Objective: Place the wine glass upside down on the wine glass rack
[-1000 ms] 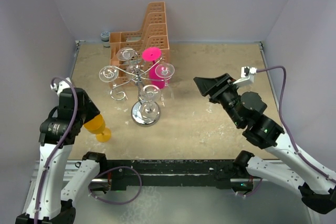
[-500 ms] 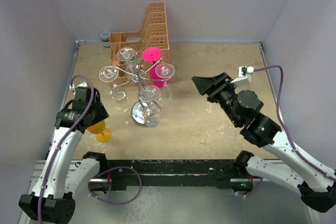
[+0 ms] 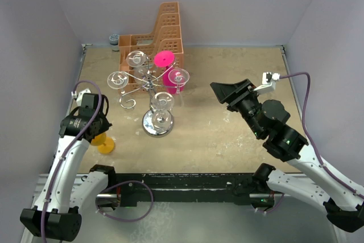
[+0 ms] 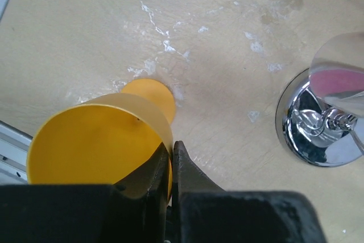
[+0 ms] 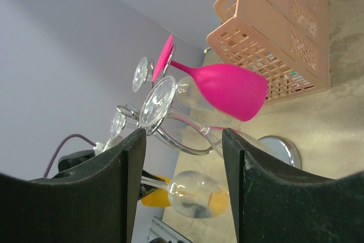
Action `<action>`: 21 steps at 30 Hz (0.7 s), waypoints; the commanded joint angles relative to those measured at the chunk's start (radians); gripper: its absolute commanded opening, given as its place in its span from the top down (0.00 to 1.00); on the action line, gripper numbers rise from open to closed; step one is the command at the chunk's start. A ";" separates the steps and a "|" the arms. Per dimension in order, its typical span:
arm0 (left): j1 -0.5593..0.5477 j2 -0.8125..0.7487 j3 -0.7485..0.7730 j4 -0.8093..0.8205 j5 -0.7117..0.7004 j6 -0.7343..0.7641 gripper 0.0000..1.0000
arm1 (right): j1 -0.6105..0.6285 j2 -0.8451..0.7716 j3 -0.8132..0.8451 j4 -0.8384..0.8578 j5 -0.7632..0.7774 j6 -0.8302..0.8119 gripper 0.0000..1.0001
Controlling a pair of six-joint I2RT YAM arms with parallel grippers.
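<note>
Left gripper [image 4: 172,151]: the 2 fingers are closed to a thin slit and pinch the wall of the yellow wine glass [image 4: 96,140] at its rim, 1 finger inside the bowl and 1 outside, as far as the left wrist view shows. The glass stands upright on its foot, mouth up toward the wrist, near the left edge of the table [image 3: 227,66] and toward the near-left corner. Its long axis is vertical, with the foot directly below the grip. The rack [image 3: 156,122] lies to the right of the fingers and farther from the near edge; its chrome base is close by but apart from the glass foot. Judgement: the coming move depends on this axis, as the glass must be lifted and turned fully over, foot up, before the stem can enter a curled arm. 1 curl on the rack's near-left side appears unoccupied and faces this arm. The other arms carry a pink glass [image 3: 168,73] and several clear glasses [image 3: 162,102], all hanging foot up. An orange basket [image 3: 153,38] stands behind the rack at the far edge. Right gripper [image 5: 182,140]: the fingers are spread wide and hold nothing; it hovers over the right half of the table, pointed at the rack. The left arm is clearly the nearer to the glass.
</note>
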 commanded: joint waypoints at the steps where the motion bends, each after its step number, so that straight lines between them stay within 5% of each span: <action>1: -0.004 -0.027 0.119 -0.043 -0.073 -0.007 1.00 | 0.003 -0.015 0.018 0.050 -0.001 -0.001 0.42; 9: -0.004 -0.064 0.453 -0.023 -0.309 -0.028 1.00 | 0.002 -0.013 0.025 0.136 -0.065 -0.035 0.41; 14: -0.004 -0.082 0.586 0.245 -0.293 0.004 1.00 | 0.002 0.005 0.047 0.247 -0.070 -0.089 0.37; 21: -0.004 -0.174 0.471 0.705 -0.148 -0.029 1.00 | 0.002 0.053 0.054 0.439 -0.131 -0.203 0.29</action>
